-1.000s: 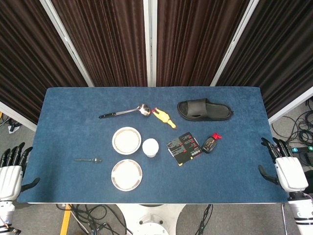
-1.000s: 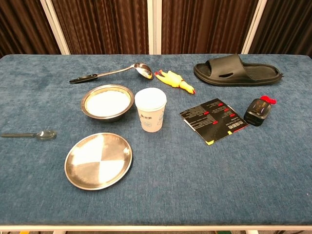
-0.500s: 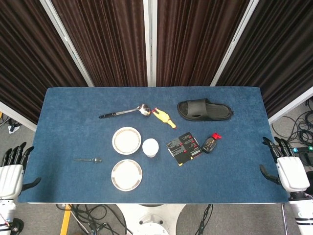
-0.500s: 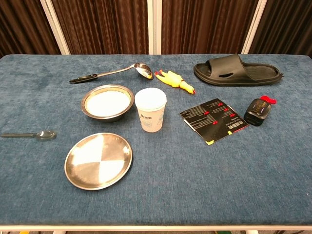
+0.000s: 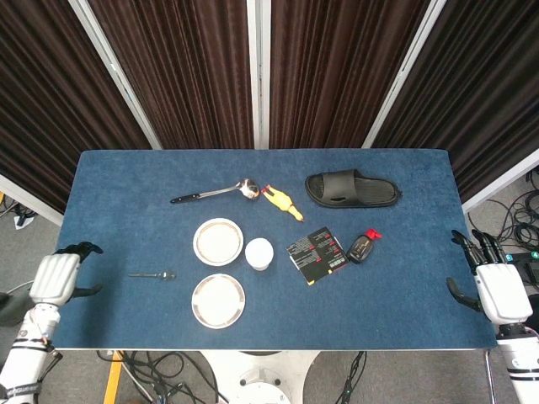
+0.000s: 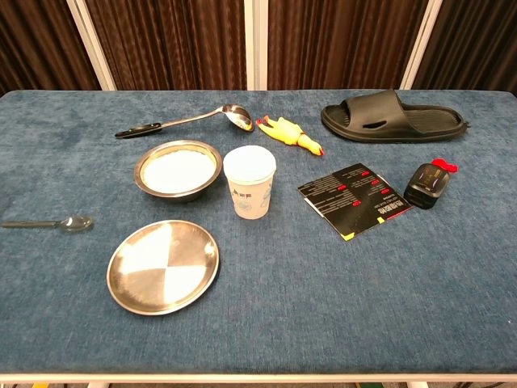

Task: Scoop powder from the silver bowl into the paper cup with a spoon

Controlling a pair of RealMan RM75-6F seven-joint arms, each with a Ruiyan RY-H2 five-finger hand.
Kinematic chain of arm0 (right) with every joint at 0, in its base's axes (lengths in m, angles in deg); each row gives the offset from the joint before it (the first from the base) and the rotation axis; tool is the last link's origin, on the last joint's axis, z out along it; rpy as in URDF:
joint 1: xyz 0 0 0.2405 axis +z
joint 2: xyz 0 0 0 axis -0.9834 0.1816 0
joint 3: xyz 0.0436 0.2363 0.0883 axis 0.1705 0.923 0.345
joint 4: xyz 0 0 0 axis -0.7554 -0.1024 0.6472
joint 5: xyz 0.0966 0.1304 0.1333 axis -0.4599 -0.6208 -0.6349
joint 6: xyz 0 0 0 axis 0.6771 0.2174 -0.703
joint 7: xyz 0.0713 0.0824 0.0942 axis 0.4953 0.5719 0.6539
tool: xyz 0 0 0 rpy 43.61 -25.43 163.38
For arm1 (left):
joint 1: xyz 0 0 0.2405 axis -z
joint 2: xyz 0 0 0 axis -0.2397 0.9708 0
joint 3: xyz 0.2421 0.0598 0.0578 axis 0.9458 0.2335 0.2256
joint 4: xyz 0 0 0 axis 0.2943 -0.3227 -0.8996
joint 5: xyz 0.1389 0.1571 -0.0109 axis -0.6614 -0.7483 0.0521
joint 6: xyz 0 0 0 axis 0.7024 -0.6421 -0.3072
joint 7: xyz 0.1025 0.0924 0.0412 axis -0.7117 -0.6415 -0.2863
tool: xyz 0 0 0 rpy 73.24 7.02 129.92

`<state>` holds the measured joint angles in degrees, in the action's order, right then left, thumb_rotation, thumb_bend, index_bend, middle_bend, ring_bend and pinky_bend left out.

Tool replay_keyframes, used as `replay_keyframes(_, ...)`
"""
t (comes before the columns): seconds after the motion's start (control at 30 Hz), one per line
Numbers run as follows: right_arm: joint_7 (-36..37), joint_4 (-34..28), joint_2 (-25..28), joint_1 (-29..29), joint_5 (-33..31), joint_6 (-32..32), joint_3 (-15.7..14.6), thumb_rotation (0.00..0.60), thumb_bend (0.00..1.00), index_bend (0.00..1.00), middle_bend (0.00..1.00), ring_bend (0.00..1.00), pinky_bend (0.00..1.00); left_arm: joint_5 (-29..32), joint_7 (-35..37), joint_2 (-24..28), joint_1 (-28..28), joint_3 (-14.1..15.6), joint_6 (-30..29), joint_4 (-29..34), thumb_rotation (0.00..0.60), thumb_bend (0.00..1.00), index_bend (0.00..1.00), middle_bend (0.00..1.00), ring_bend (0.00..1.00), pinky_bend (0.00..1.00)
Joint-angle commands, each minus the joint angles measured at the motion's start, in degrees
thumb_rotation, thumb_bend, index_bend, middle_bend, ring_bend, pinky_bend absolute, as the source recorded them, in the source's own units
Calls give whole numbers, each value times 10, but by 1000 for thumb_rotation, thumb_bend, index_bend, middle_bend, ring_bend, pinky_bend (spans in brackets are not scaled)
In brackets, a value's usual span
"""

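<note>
Your left robot hand sits over the left edge of the tabletop, near its front corner, back of the hand up, with the fingers curled forward and down and the thumb sticking out toward the tabletop's middle. It holds nothing. Its forearm runs off down to the lower left of the head view. Your right robot hand hangs just off the right edge, near the front corner, fingers apart and pointing away from you, thumb out toward the tabletop, empty. The chest view shows neither hand.
</note>
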<state>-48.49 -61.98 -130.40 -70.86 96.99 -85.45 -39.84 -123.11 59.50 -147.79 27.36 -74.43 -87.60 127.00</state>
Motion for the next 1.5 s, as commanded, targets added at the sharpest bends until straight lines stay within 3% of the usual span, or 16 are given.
replay_keyframes(0.03,-2,-1,1,0,-2,0,1,600,278,50,200,0,37,31,20,-32,54,-13,75,-39,600,161,500,640,612,797)
replay_keyframes(0.13,-4,-2,2,0,-5,2,1,600,278,51,200,0,37,49,21,-57,74,-17,103,-63,600,162,513,722,707,897)
replay_keyframes(0.3,-4,-2,2,2,-10,8,1,600,277,51,200,0,37,84,8,-90,96,-14,141,-90,600,163,527,834,814,964)
replay_keyframes(0.63,0,3,-1,4,-15,16,0,600,277,51,201,0,37,157,-8,-127,114,-11,182,-117,600,269,573,965,922,1000)
replay_keyframes(1.2,6,10,-4,5,-19,22,-2,600,277,51,202,0,37,189,-21,-150,125,1,186,-127,600,385,577,977,936,1000)
replay_keyframes(1.5,5,9,-3,6,-20,26,-2,600,277,51,203,0,37,196,-29,-153,128,6,182,-130,600,391,574,976,937,1000)
